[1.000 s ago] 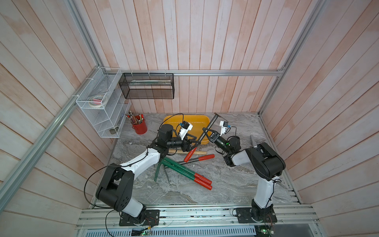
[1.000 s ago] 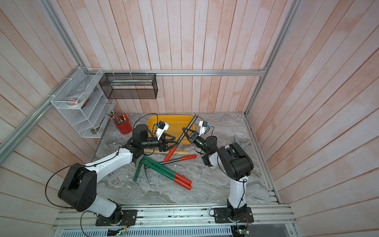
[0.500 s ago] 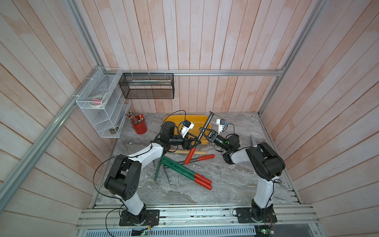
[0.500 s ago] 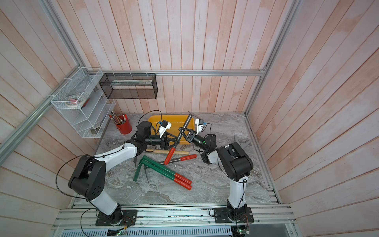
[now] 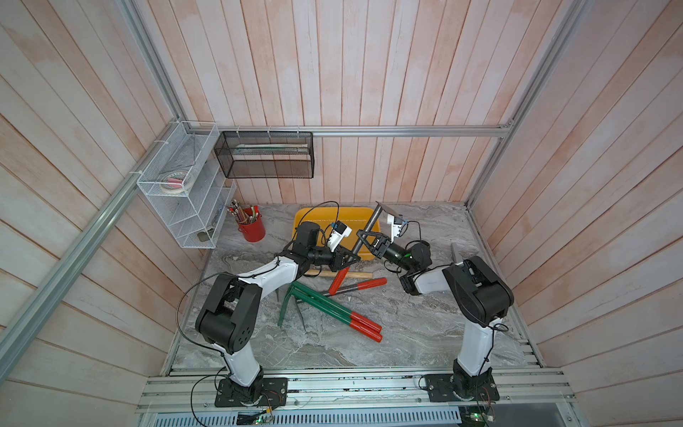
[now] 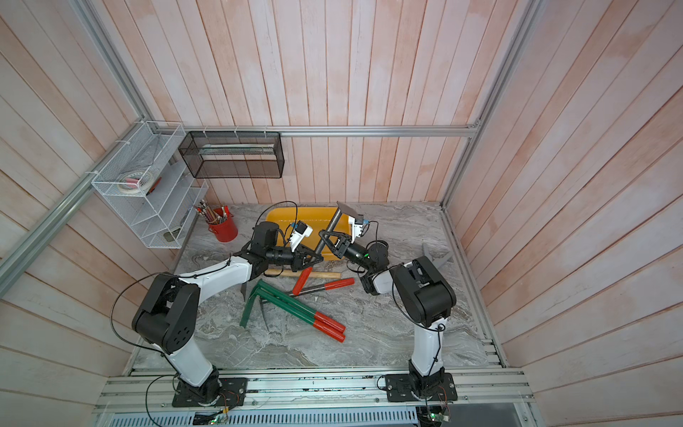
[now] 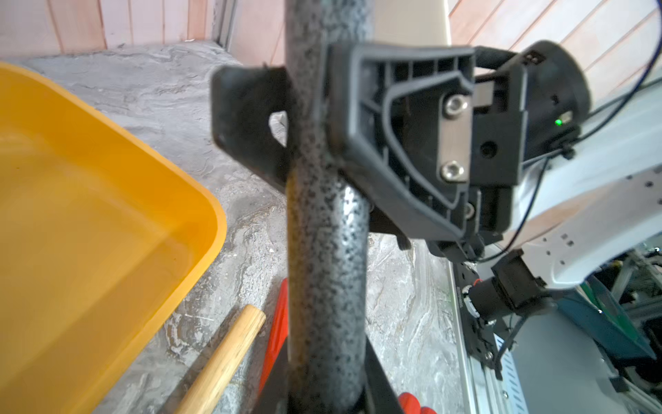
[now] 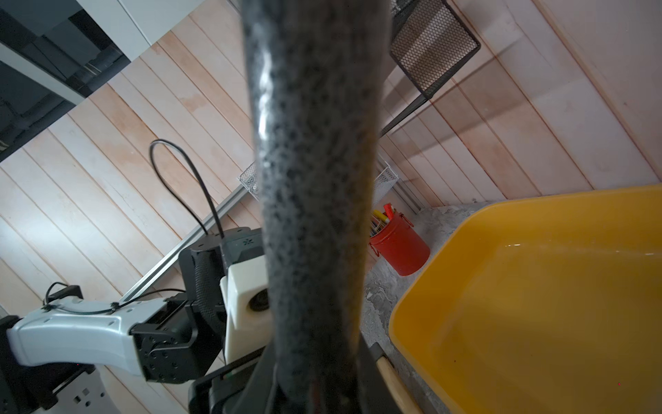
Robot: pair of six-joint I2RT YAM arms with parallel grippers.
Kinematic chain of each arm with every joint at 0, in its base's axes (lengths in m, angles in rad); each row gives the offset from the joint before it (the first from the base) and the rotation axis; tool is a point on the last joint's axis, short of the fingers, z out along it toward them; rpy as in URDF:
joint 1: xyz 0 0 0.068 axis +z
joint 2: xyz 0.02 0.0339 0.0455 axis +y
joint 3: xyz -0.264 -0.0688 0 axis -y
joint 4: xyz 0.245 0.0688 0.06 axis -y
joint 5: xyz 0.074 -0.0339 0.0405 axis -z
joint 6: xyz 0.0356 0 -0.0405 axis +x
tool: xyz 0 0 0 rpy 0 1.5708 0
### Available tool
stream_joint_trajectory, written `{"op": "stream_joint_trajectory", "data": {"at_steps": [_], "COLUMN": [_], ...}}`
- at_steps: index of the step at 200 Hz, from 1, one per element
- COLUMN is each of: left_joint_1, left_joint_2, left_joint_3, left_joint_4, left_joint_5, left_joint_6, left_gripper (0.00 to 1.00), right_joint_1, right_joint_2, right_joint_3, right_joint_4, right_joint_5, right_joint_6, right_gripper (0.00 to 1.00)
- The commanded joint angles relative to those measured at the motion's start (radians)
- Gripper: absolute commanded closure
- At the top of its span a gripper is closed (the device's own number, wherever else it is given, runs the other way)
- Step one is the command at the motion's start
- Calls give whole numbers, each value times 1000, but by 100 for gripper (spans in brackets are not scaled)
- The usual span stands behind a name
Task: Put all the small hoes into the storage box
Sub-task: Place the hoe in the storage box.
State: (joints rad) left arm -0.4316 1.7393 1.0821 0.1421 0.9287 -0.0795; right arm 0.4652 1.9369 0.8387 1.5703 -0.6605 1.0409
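Observation:
The small hoe has a speckled grey shaft, a red grip at its low end and a dark blade at the top. It slants upward over the front right corner of the yellow storage box, seen in both top views. My right gripper is shut on the middle of the shaft. My left gripper is shut on the shaft lower down, just above the red grip. In the left wrist view the small hoe's shaft runs up between my jaws, with the right gripper's fingers clamped higher up. The storage box holds nothing.
On the marble floor lie two green-shafted tools with red ends, a wooden handle and another red-handled tool. A red can of pencils stands left of the box. The black mesh basket and white wire rack hang on the walls.
My left gripper reached in toward the hoe's shaft and closed on it. My right gripper kept its hold and shifted the hoe slightly toward the box.

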Motion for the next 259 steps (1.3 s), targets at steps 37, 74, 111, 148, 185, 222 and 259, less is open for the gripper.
{"op": "stream_joint_trajectory", "data": {"at_steps": [37,74,111,148,185,222,259], "left_joint_1": [10,16,33,28,0,-64,-88], "left_joint_2": [-100,-169,-183,-166,-147,-135,-165], "left_joint_3": [-37,-41,-19,43,71,117,127], "left_joint_4": [95,51,-30,-239,-303,-374,-402], "left_joint_5": [-170,-347,-448,-718,-843,-909,-921], "left_joint_6": [-22,23,75,223,272,316,320], "left_gripper": [100,100,100,100,100,100,100], "right_joint_1": [2,-43,-88,-73,-47,-38,-37], "right_joint_2": [-46,-44,-97,-398,-503,-412,-286], "right_joint_3": [-18,-112,-174,-111,167,393,543], "right_joint_4": [82,77,-36,-851,-1428,-1664,-1757], "right_joint_5": [3,70,88,285,380,417,458], "right_joint_6": [15,5,-50,-548,-849,-977,-1030], "right_gripper": [65,53,53,59,61,60,58]}}
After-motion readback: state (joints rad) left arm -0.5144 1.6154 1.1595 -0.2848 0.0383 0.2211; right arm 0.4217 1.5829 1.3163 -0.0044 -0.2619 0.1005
